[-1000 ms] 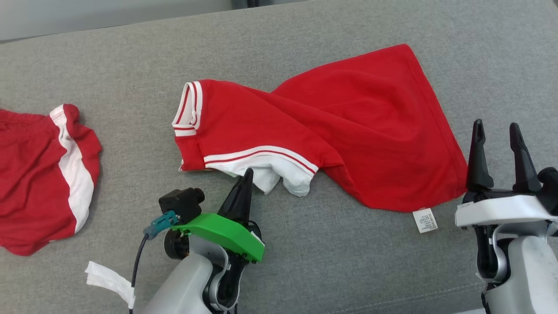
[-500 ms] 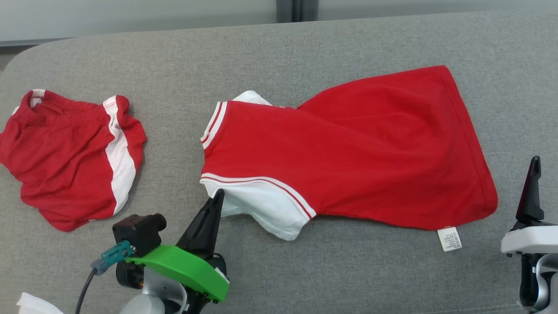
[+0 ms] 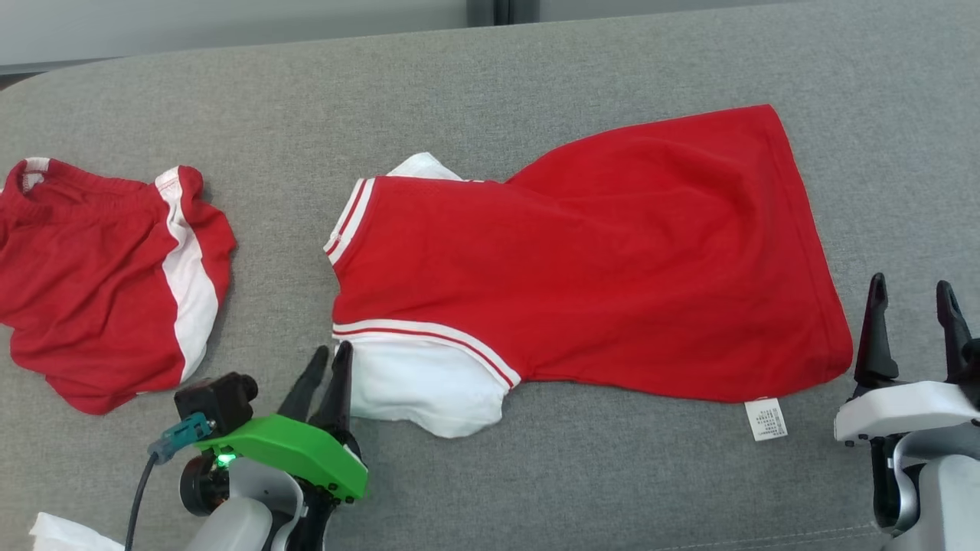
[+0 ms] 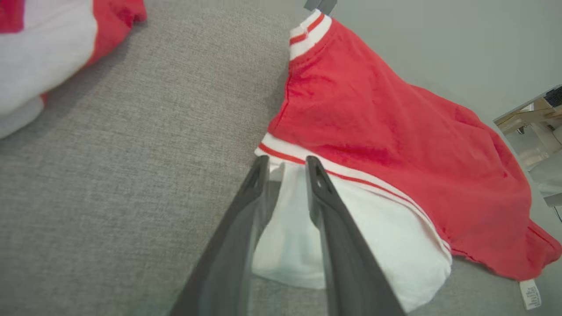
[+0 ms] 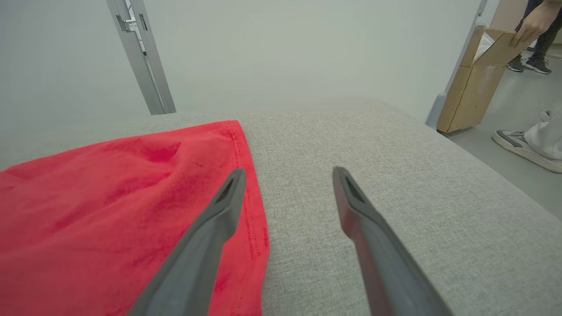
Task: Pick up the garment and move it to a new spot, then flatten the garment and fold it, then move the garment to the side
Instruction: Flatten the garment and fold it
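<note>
The garment is a red T-shirt [image 3: 582, 260] with white sleeves and striped trim, spread across the grey cushion [image 3: 536, 84]. Its near white sleeve [image 3: 421, 390] lies at the lower left, and the care label [image 3: 766, 419] sticks out at the hem. My left gripper [image 3: 334, 348] sits at that sleeve's left edge, narrowly open. In the left wrist view the left gripper [image 4: 287, 161] has its fingers slightly apart, and the white sleeve [image 4: 298, 228] shows through the gap. My right gripper [image 3: 911, 283] stands open just right of the hem. In the right wrist view the right gripper [image 5: 288, 171] holds nothing.
Red shorts [image 3: 99, 283] with a white side stripe lie at the cushion's left. A white scrap [image 3: 61, 536] shows at the bottom left. Beyond the cushion's right end stand a cardboard box [image 5: 478, 66], a person's hand on it, and feet in shoes [image 5: 522, 147].
The head camera has shifted. The shirt now lies flatter, with its near sleeve spread out. My left gripper's fingers have parted where they looked shut before. The right gripper shows both fingers again.
</note>
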